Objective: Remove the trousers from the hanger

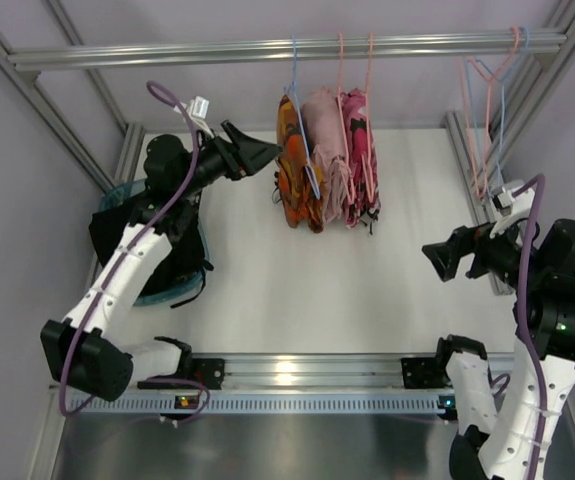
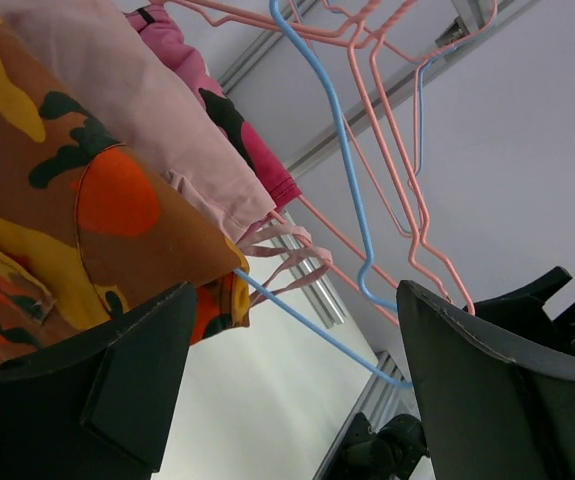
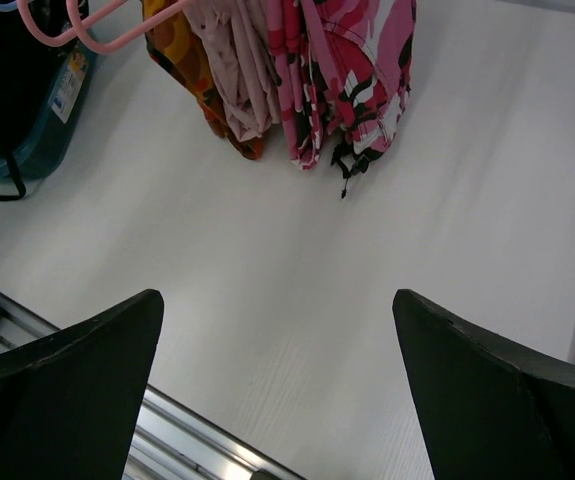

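Note:
Three pairs of trousers hang side by side on hangers from the top rail [image 1: 287, 48]. The orange camouflage trousers [image 1: 293, 180] are leftmost, on a blue hanger [image 1: 299, 110]. The pale pink trousers [image 1: 325, 150] hang in the middle. My left gripper [image 1: 270, 152] is open, right beside the orange pair's left edge. In the left wrist view the orange trousers [image 2: 87, 210], the pale pink pair [image 2: 137, 110] and the blue hanger's bar [image 2: 347, 345] sit just ahead of my open left gripper [image 2: 297, 300]. My right gripper [image 1: 433, 260] is open and empty, well off to the right; the right wrist view [image 3: 277, 300] shows it above bare table.
A pink camouflage pair [image 1: 363, 165] hangs right of the pale pink one. Several empty pink and blue hangers [image 1: 487, 120] hang at the rail's right end. A teal basket [image 1: 162, 292] with black cloth stands at the left under my left arm.

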### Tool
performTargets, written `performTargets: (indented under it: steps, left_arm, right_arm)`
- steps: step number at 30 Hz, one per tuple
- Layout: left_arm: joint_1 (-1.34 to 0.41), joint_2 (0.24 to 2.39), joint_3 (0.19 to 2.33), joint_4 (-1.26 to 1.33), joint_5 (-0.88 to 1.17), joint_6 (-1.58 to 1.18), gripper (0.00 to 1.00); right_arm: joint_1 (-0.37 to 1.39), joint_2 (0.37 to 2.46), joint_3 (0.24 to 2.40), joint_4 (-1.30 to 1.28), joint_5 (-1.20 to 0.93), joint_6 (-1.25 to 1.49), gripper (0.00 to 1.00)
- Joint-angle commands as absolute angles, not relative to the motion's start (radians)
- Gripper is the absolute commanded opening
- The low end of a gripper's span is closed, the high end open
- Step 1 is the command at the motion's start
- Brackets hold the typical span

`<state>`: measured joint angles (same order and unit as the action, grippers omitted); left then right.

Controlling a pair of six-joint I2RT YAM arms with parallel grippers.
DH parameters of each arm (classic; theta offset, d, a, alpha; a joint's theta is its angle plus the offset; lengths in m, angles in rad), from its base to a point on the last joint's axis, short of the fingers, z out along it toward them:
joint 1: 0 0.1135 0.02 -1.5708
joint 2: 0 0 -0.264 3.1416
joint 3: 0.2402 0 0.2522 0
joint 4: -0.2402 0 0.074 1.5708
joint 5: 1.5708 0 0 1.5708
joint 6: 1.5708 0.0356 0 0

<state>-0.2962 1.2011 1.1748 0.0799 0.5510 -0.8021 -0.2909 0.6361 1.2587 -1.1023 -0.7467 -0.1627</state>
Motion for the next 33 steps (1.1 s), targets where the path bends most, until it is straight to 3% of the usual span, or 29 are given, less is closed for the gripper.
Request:
performTargets:
  steps: [1, 15, 22, 26, 27, 30, 33]
  left_arm:
    - [-0.35, 1.268, 1.226, 0.284, 0.515, -0.88, 0.86]
    - [-0.466, 1.43, 1.304, 0.422, 0.56, -0.95, 0.66]
    - [-0.469, 1.496, 1.353, 0.486, 0.563, -0.997, 0.45]
    - [-0.471, 1.508, 1.371, 0.511, 0.568, -1.04, 0.24]
    - [-0.469, 1.511, 1.374, 0.512, 0.565, -1.048, 0.14]
    - [-0.469, 1.508, 1.391, 0.522, 0.563, -1.065, 0.0]
    - [-0.466, 1.503, 1.413, 0.529, 0.555, -1.074, 0.0]
  right_arm:
    - [-0.288, 0.646, 1.319, -1.06, -0.736, -0.16, 0.99]
    - [-0.29, 0.652, 1.316, -1.063, -0.726, -0.153, 0.99]
    - [-0.29, 0.647, 1.319, -1.081, -0.721, -0.167, 0.99]
    - [-0.288, 0.649, 1.327, -1.085, -0.721, -0.173, 0.99]
    - [-0.288, 0.649, 1.327, -1.085, -0.724, -0.172, 0.99]
    - [-0.29, 0.652, 1.331, -1.078, -0.73, -0.164, 0.99]
    - [-0.288, 0.653, 1.335, -1.071, -0.736, -0.155, 0.99]
